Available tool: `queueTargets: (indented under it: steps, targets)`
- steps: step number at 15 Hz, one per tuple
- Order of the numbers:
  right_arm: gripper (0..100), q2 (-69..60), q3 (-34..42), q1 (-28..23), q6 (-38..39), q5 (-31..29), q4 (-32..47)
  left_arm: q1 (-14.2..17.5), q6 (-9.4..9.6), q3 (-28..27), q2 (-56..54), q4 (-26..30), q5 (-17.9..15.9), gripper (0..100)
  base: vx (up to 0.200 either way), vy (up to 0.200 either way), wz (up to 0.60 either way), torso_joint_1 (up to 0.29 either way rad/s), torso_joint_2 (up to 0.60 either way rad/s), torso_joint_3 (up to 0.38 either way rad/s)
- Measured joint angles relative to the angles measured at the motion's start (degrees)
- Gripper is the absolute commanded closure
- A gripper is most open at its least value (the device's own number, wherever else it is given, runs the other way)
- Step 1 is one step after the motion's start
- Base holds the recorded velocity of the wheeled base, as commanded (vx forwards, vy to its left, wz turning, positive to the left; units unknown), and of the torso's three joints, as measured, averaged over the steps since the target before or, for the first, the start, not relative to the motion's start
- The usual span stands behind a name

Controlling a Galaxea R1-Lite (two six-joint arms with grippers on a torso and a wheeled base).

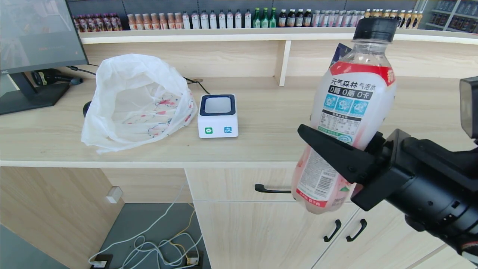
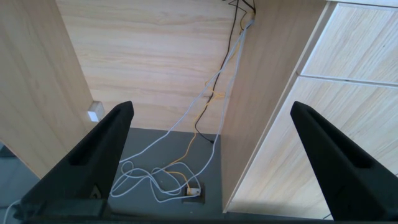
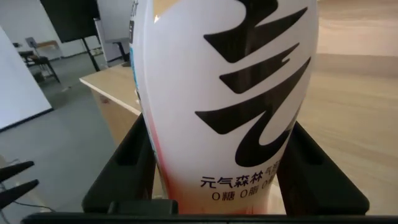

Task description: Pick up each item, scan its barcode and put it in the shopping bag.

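The clear, pink-labelled plastic drink bottle with a black cap [image 1: 347, 123] hangs nearly upright off the pale wooden counter's [image 1: 261, 145] front edge, right end, clamped in my right gripper [image 1: 328, 149]. My left gripper [image 2: 211, 155] gapes wide, empty, below that edge.

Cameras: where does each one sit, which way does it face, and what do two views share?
Head view: on the head, facing forward and down at counter, bag, scanner; right gripper holds the bottle.
Left wrist view: on the left wrist, facing forward and slightly down into the space under the counter, floor cables between the open left gripper.
Right wrist view: on the right wrist, facing the bottle close up; fingers flank it.
Shared: head and right wrist views show the bottle.
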Motion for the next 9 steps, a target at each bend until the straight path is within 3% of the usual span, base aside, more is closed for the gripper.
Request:
queueTargets:
  steps: [3,9]
  targets:
    - [100,0.8,-0.6,-0.6,-9.0,-3.6,-0.1,0.0,0.02,0.0,0.0,0.0,0.0,0,0.000,0.000,0.00,0.000,0.00,0.000]
    - [100,5.7,-3.6,-2.3,-8.9,-6.7,-3.4,0.0,0.00,0.0,0.0,0.0,0.0,0,0.000,0.000,0.00,0.000,0.00,0.000]
